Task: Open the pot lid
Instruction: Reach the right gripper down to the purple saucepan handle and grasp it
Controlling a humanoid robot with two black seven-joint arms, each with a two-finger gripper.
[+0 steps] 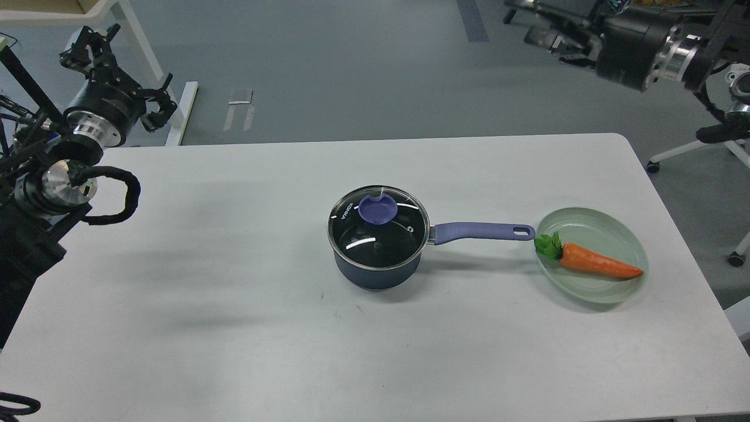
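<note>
A dark blue pot (375, 274) stands in the middle of the white table (222, 305). Its glass lid (381, 237) sits flat on it, with a blue knob (376, 209) on top. The pot's blue handle (480, 231) points right. My left gripper (120, 70) is open and empty, high at the far left, off the table's back corner and far from the pot. My right gripper (542, 24) is open and empty, at the top right beyond the table's far edge, pointing left and slightly blurred.
A pale green plate (615, 218) with an orange carrot (597, 265) lies just right of the handle's tip. A white table leg (146, 47) and a chair base (697, 152) stand on the grey floor behind the table.
</note>
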